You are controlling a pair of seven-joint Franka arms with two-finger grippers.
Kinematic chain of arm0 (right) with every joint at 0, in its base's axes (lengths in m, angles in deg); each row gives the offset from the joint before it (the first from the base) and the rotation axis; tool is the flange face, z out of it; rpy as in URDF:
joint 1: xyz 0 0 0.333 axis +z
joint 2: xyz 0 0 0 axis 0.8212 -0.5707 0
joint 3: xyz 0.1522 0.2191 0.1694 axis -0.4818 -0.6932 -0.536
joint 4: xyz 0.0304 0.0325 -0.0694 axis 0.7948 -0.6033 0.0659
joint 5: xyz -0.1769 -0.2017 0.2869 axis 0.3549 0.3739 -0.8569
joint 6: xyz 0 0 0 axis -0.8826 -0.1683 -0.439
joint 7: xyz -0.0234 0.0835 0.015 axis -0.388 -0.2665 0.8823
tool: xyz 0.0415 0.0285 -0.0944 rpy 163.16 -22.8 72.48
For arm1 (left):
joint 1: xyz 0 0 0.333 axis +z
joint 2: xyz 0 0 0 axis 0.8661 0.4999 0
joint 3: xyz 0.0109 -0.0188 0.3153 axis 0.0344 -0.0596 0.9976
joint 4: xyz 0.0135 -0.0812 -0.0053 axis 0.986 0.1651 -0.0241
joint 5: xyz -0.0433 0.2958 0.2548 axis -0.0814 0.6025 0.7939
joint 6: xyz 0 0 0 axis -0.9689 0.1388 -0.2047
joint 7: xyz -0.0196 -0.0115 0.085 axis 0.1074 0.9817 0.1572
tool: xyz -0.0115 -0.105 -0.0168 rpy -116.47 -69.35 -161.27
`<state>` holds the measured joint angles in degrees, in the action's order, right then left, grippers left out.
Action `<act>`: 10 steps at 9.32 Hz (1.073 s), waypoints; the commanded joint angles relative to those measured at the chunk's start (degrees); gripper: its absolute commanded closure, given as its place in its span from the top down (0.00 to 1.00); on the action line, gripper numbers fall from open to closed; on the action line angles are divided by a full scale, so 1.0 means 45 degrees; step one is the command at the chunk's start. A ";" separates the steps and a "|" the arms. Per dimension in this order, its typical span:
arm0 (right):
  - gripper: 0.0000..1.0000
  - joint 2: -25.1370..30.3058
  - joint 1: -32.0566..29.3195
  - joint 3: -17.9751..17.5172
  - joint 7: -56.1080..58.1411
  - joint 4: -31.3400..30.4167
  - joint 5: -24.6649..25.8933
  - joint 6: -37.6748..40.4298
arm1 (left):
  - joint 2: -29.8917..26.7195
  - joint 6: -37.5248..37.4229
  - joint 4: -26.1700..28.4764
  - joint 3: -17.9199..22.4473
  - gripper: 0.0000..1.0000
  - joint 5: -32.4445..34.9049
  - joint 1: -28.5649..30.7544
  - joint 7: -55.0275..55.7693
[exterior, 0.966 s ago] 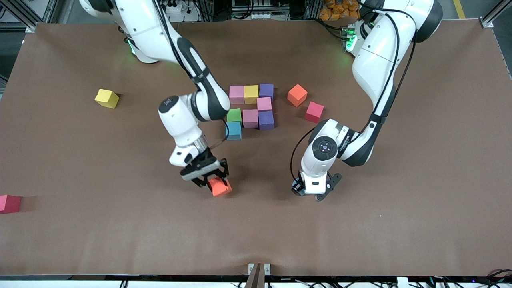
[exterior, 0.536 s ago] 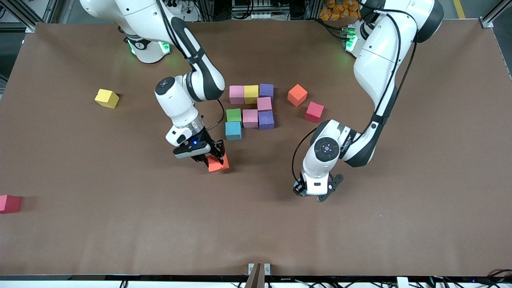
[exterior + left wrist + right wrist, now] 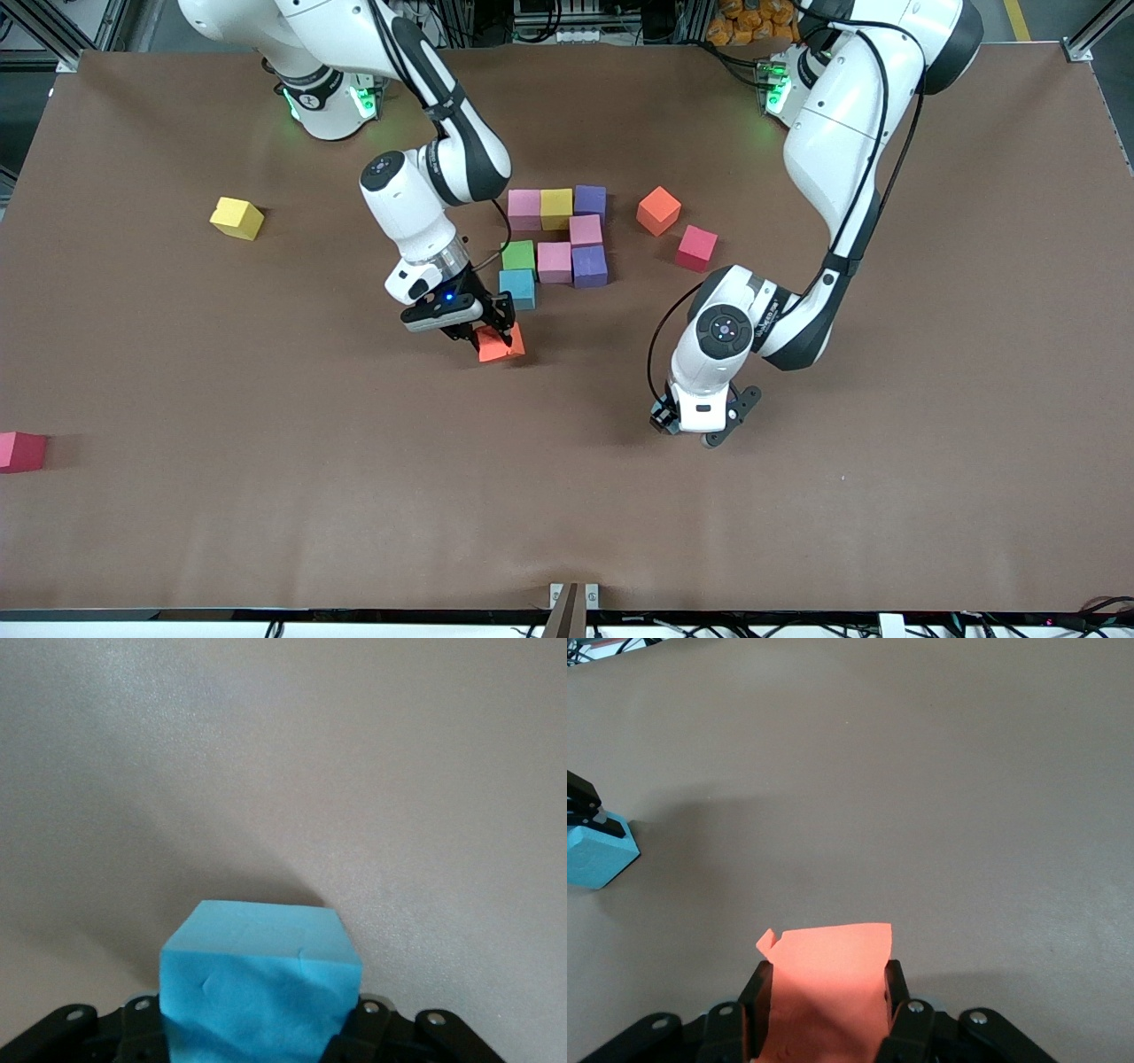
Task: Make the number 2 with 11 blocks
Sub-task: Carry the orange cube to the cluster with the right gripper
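Jaws: your right gripper (image 3: 493, 335) clamps a tilted orange block (image 3: 500, 343); your left gripper (image 3: 687, 431) holds a light blue block (image 3: 261, 979) over bare desk (image 3: 266, 496).

Twelve coloured blocks (image 3: 555, 262), two red cubes (image 3: 696, 247), two robot arms (image 3: 833, 133)

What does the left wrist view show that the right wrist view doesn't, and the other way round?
Only the left wrist view: the left gripper up close, shut on a light blue block, with that block's creased face.

Only the right wrist view: the right gripper shut on an orange block, one top corner of it crumpled.

Both: the light blue block, seen farther off in the right wrist view with a dark fingertip of the left gripper on it, and the bare brown table.
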<state>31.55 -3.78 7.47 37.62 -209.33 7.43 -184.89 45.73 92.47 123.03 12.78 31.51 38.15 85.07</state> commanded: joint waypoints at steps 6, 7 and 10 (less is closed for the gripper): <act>0.00 0.0220 0.1758 0.3553 -0.0005 0.1396 0.1320 0.3634 | -0.0103 -0.0247 -0.0019 0.0005 0.00 0.0063 -0.0046 -0.0016; 0.00 0.0240 0.1429 0.3653 -0.0044 0.1788 0.2295 0.4378 | -0.0103 -0.0247 -0.0019 0.0005 0.00 0.0063 -0.0046 -0.0036; 0.00 0.0162 0.1152 0.3635 -0.2338 0.2707 0.4950 0.5614 | -0.0103 -0.0247 0.0001 0.0005 0.00 0.0082 -0.0046 -0.0075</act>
<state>31.89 1.54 24.15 32.84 -198.57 24.41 -161.30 45.73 92.15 123.01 12.71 31.51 38.09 85.07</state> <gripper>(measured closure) 0.467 0.379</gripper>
